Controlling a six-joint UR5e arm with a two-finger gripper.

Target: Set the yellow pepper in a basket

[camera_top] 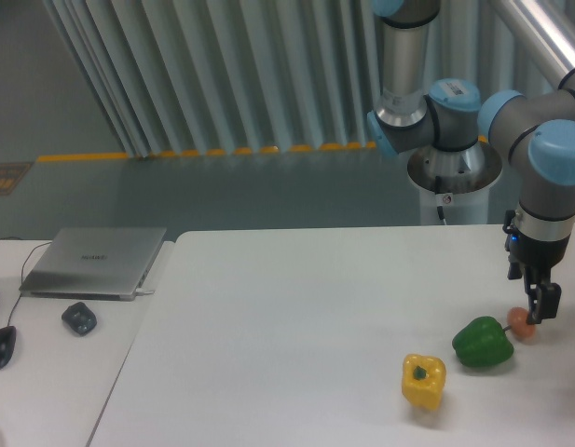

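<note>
- Yellow pepper [424, 381] sits on the bench [296, 317], lower right, near the green pepper [484, 343].
- Hand [538, 312] hangs at far right high over the bench; it grips nothing.

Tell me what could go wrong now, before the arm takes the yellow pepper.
1. The claw hangs high over the bench, not over the yellow pepper. It might grab the wrong item.
2. The green pepper lies near the yellow pepper, so a low sideways move could knock it.
3. No basket shows in this view, so the drop place cannot be checked.
</note>
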